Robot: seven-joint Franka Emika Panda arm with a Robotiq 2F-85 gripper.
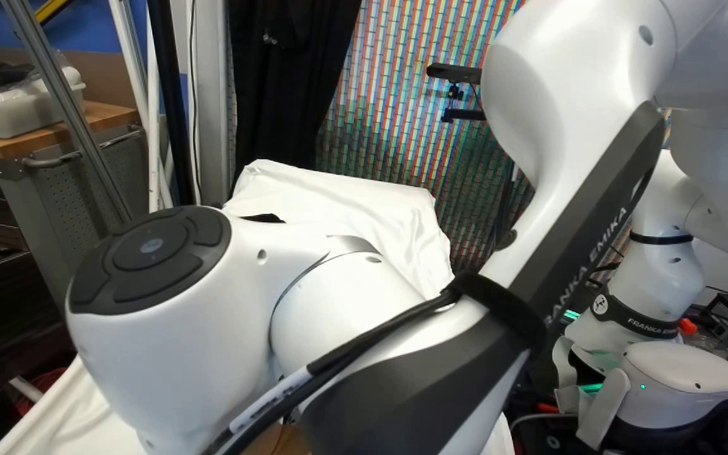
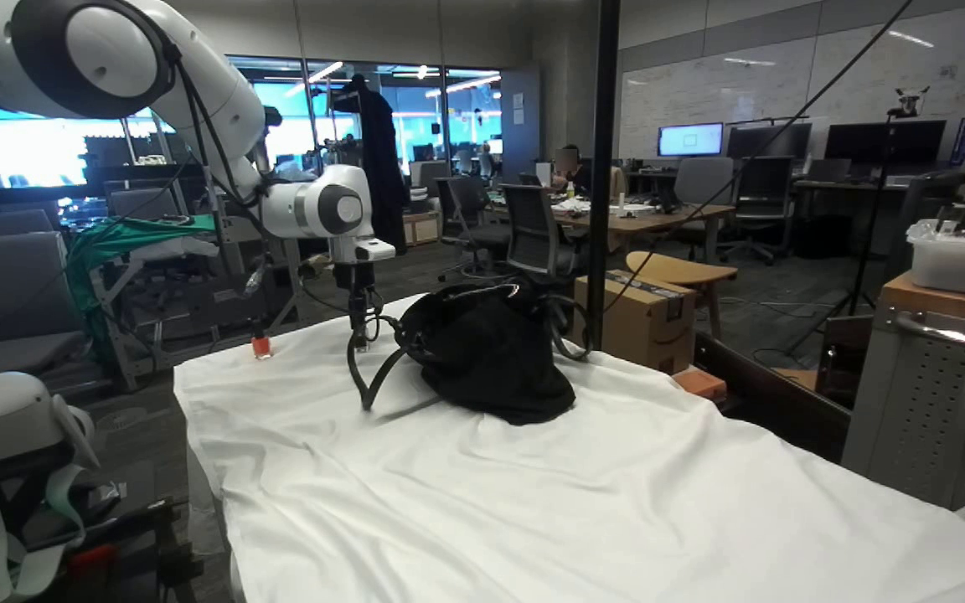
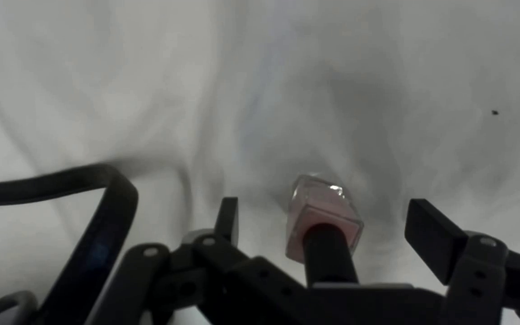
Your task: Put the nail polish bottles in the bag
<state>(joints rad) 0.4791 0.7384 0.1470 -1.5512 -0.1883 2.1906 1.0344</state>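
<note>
Pink nail polish bottle (image 3: pixel 324 207) stands cap-up between the parted fingers (image 3: pixel 229 217)

From the left in an exterior view: a red-orange nail polish bottle (image 2: pixel 261 347) near the edge of the white cloth (image 2: pixel 415 502); well apart from it, the gripper (image 3: pixel 324 219), pointing down; just beside that, the black fabric handbag (image 2: pixel 491 360).

From the left in the wrist view: the handbag strap (image 3: pixel 106 221), bent, outside the grip; one finger; the pink bottle, roughly midway, touching neither side; the other finger. The bottle's long axis rises from the cloth toward the gripper, black cap (image 3: pixel 330 255) nearest, so closing should meet it across its width without a tilt. Its square body looks slightly skewed to the fingers and may twist as they close. How low the fingertips reach along it cannot be told.
</note>
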